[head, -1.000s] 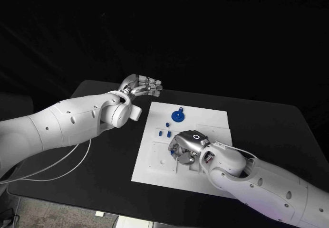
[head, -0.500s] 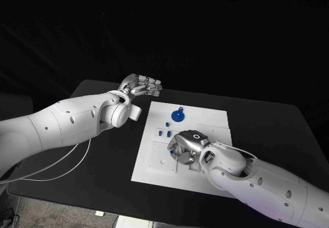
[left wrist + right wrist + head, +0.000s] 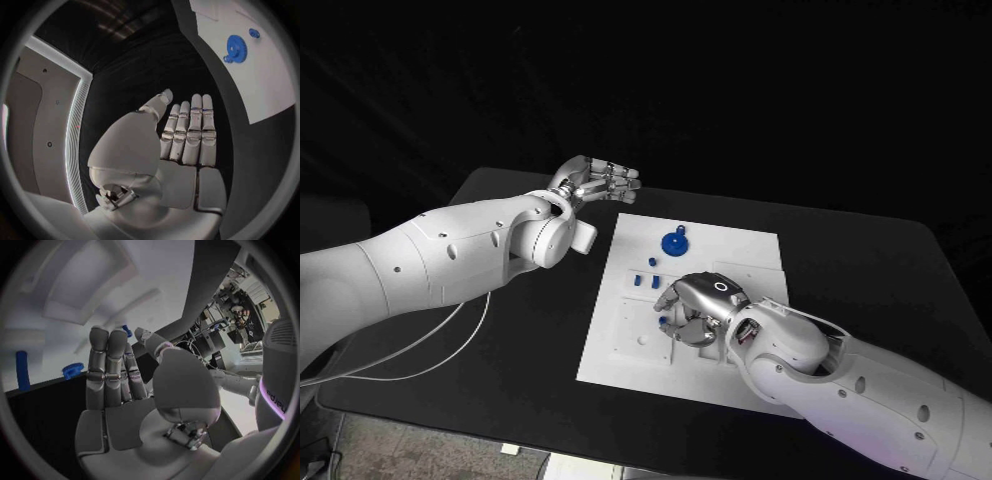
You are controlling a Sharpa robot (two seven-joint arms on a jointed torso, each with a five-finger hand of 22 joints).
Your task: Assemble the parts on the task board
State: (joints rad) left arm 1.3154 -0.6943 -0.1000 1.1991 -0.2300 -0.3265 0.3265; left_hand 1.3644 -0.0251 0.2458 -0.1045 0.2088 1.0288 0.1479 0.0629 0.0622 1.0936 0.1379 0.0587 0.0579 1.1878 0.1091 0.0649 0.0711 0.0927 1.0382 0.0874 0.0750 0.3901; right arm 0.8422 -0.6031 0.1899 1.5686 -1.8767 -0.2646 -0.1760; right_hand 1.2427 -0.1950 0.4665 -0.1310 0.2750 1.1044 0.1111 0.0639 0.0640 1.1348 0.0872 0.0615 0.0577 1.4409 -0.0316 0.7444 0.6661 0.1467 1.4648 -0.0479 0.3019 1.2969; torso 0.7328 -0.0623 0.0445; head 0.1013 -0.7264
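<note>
Black tabletop [image 3: 516, 345] and dark surroundings frame the white task board [image 3: 754, 250], which lies between the two arms. Over the board's middle the right hand [image 3: 692, 310] hangs palm-down. Its wrist view shows the fingers [image 3: 107, 365] straight and side by side, the thumb set off from them, and a small blue peg between the fingertips and the thumb. Whether the fingertips touch the board I cannot tell. Just beyond those fingertips stand the small blue pegs [image 3: 646, 279], and farther out on the board lies the blue gear [image 3: 674, 244]. Seen from the right wrist, a blue peg [image 3: 23, 370] and a toothed blue piece [image 3: 72, 370] sit to the side of the fingers, apart from the small peg at their tips. Judging by this pose, the hand is placed to work on a part or a recess beneath it, though which one stays hidden.

The left hand [image 3: 596, 181] is parked past the board's far corner, well apart from the parts. In its wrist view the fingers [image 3: 189, 127] are extended, close together and empty, the thumb a little apart — probably kept clear so the right hand has the board to itself. From there the gear [image 3: 236, 48] shows off to one side, untouched.
</note>
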